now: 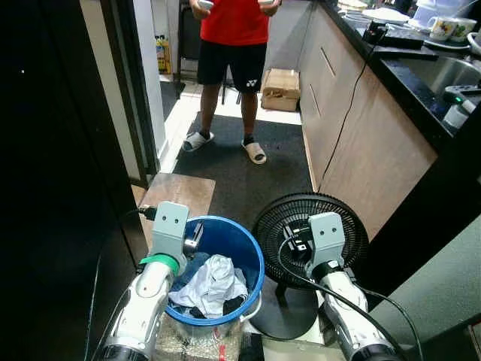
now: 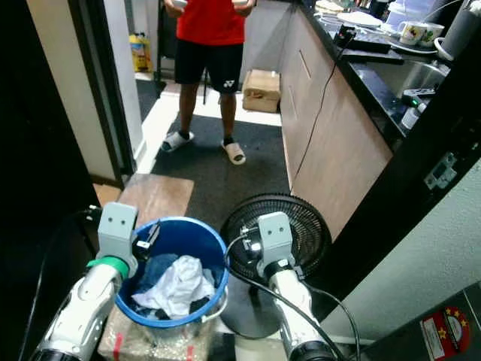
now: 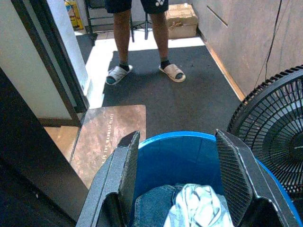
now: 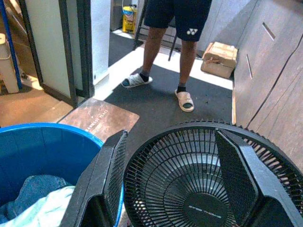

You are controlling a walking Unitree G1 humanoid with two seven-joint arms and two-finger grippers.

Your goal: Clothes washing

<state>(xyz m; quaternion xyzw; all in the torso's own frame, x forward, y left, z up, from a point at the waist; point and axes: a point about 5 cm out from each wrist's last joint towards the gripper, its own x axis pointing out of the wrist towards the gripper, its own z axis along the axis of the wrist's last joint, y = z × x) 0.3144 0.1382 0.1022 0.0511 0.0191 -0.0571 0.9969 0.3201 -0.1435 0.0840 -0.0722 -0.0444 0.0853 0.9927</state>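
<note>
A blue bucket [image 1: 225, 237] stands on the floor right in front of me. It holds a crumpled white garment [image 1: 213, 282] lying on blue denim [image 3: 151, 208] and some dark clothes. My left gripper [image 3: 180, 161] hovers open above the bucket's left side, and nothing sits between its fingers [image 3: 127, 179]. My right gripper [image 4: 173, 165] is open too. It hangs over the black floor fan [image 1: 278, 218] that stands to the right of the bucket.
A person [image 1: 234, 45] in a red shirt, black shorts and slippers stands ahead on a dark mat [image 1: 248, 180]. Wooden cabinets [image 1: 361, 128] under a black counter run along the right. A cardboard box [image 1: 280, 89] sits beyond. Left are a brown doormat [image 1: 176, 195] and a dark door frame [image 1: 128, 90].
</note>
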